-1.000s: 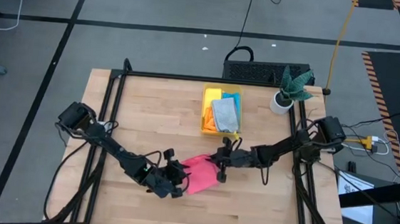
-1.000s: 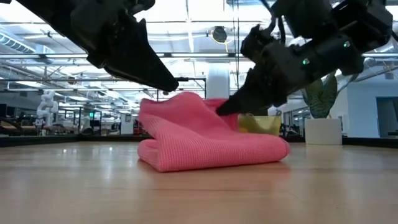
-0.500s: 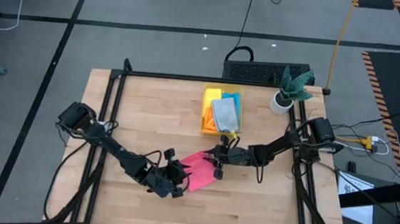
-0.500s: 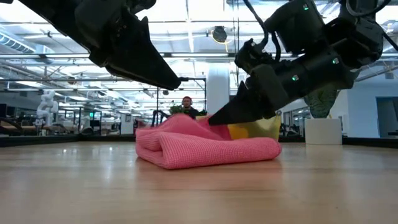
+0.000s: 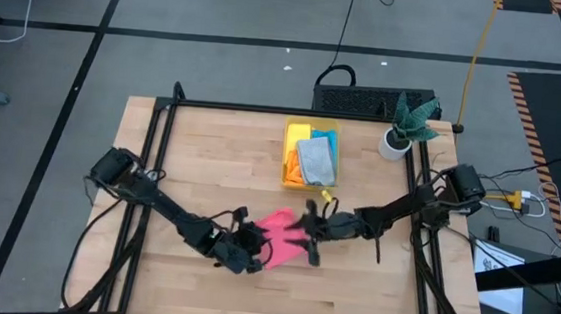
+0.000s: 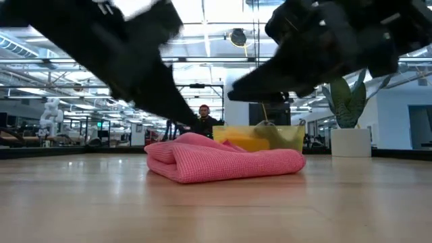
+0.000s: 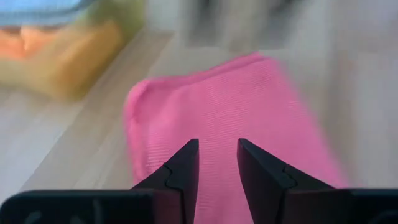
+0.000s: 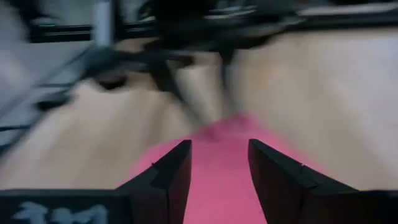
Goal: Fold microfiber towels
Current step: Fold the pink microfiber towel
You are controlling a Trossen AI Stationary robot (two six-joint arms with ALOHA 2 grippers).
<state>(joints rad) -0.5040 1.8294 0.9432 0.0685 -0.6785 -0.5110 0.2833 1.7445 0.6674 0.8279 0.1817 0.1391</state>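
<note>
Both jaws gape empty over the pink towel (image 5: 275, 249), the right having just released it

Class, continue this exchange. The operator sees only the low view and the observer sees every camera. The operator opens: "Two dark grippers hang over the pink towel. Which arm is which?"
Observer: From above, the left gripper is at the pink towel's left side and the right gripper is at its right edge.
Operator: Is either gripping it?
Observer: No. Both wrist views show open fingers with nothing between them.
Operator: What's in the bin behind?
Observer: The yellow bin has a grey towel on top and a blue towel beside it.
</note>
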